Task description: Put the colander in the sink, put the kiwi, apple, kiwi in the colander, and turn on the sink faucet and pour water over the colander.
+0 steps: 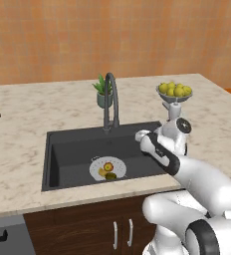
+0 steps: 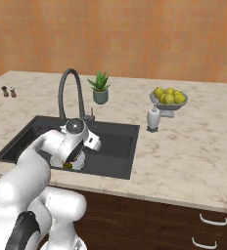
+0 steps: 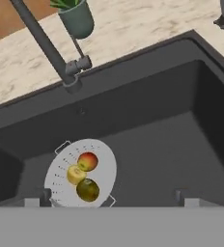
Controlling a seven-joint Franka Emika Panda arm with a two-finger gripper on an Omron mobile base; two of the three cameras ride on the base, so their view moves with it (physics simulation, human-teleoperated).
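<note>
colander (image 3: 80, 173) in sink (image 3: 172, 144), white, perforated, holds 3 fruits; claw (image 3: 109, 198) spread apart.

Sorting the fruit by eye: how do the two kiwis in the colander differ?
The yellowish kiwi is pale and sits mid-colander, against the apple; the dark kiwi is olive-green, looks slightly larger, and lies near the rim. Both are round and rest inside the colander.

No text, label, brand, number or sign can be read anywhere in these views.
</note>
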